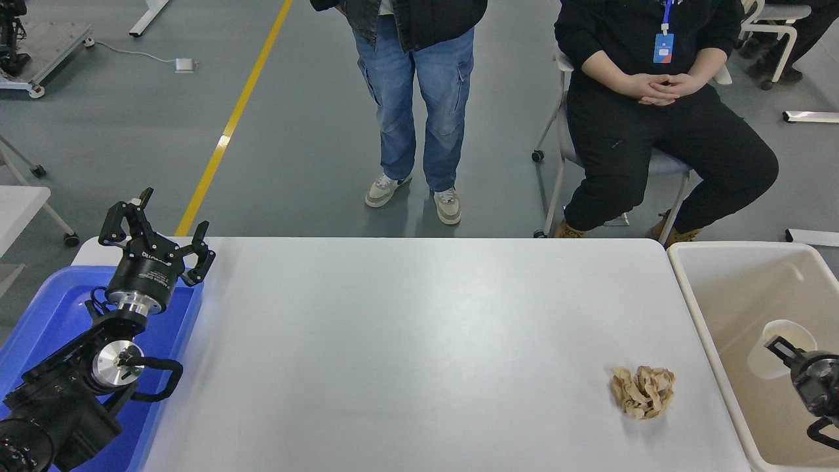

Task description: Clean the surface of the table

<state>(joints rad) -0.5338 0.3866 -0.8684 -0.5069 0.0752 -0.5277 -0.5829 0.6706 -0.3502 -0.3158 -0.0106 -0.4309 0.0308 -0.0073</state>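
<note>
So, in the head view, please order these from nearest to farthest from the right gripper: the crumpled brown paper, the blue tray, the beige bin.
From the right gripper:
1. Beige bin, at the table's right end; the gripper is over its inside.
2. Crumpled brown paper, on the table surface near its right edge.
3. Blue tray, at the far left end, under the parked left gripper.

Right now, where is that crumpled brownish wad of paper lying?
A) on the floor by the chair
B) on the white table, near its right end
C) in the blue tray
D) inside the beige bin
B: the crumpled wad lies on the table surface near its right end, just left of the beige bin, not inside it.
</note>
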